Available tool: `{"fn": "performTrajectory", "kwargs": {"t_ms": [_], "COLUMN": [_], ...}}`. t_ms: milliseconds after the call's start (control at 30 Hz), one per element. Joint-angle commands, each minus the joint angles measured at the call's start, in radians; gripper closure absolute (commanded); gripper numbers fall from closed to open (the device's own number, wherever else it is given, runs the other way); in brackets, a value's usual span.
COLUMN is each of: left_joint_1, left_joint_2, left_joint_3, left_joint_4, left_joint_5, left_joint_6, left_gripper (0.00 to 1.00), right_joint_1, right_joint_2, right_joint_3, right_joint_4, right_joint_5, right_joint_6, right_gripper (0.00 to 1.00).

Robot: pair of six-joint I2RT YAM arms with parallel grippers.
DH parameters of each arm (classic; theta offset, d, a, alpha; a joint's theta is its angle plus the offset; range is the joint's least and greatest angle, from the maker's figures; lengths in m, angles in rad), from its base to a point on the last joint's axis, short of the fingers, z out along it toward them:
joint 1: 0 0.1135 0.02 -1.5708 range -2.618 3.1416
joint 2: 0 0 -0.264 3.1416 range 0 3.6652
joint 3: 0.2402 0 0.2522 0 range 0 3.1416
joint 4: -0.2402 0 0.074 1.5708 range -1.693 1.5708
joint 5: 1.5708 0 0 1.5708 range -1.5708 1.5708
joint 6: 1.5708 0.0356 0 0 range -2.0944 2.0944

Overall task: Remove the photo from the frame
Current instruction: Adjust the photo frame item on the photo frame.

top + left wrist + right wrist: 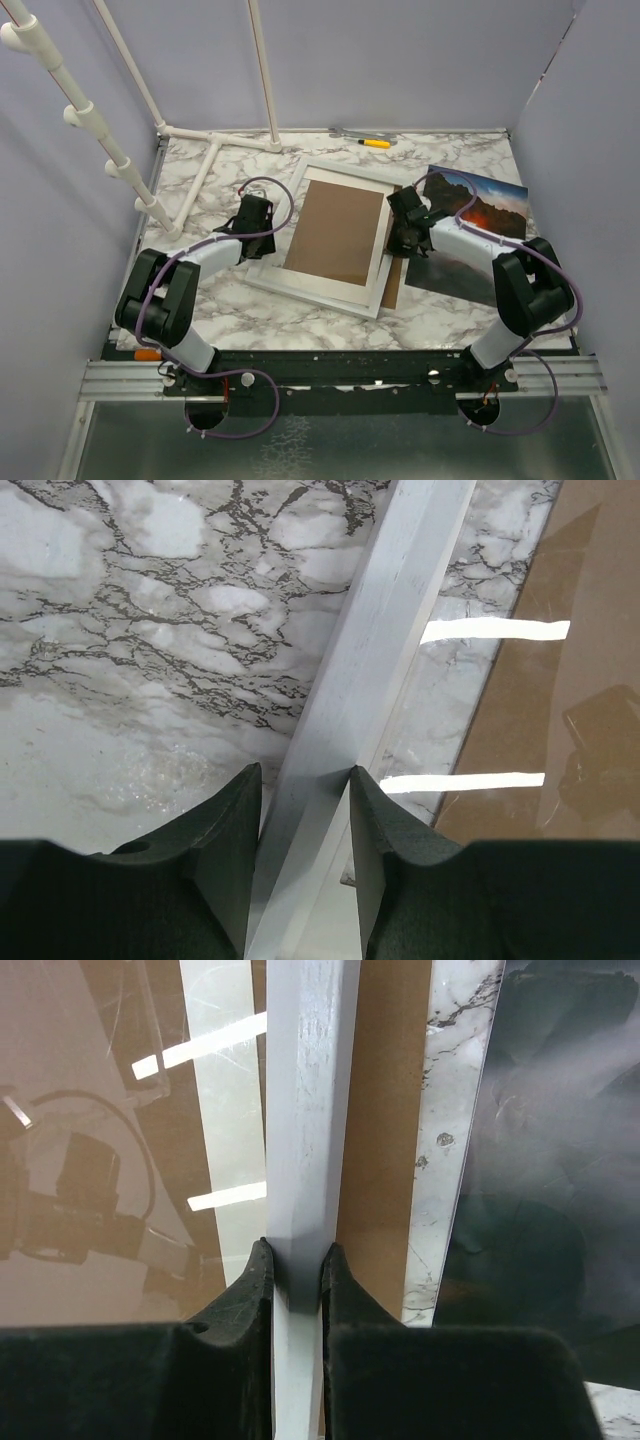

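- A brown backing board (392,287) pokes out from under the near right corner of the frame (300,265), flat on the marble table (250,315).
- The large white frame lies flat in the middle of the table, slightly turned. Its centre shows brown under a shiny pane.
- The left gripper (305,780) straddles the frame's left rail. Both fingers (225,825) press its sides, grasping it.
- The right gripper (297,1260) is clenched tight on the frame's right rail.
- The photo (480,215), a dark landscape with an orange glow, is out of the frame. It lies flat on the table just right of it, partly under the right arm, with a strip of marble between.
- At the far edge lies a yellow-handled tool (375,143). White pipes (200,170) stand far left.
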Motion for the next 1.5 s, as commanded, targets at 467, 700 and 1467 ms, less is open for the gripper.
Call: {"fn": "performTrajectory", "kwargs": {"t_ms": [467,700,1467], "left_joint_1": [-0.008,-0.008,0.0], "left_joint_2": [-0.05,-0.017,0.0], "left_joint_3": [-0.005,0.0,0.008], "left_joint_4": [-0.029,0.005,0.025], "left_joint_5": [0.082,0.087,0.054], "left_joint_6": [-0.055,-0.054,-0.029], "left_gripper": [0.74,0.71,0.19], "right_joint_1": [-0.014,-0.02,-0.03], "right_joint_2": [-0.085,-0.048,-0.039], "right_joint_3": [0.004,0.014,-0.014], "right_joint_4": [0.028,0.049,0.079], "right_joint_5": [0.048,0.047,-0.003], "right_joint_6": [-0.045,-0.072,-0.072], "right_gripper": [0.97,0.94,0.9]}}
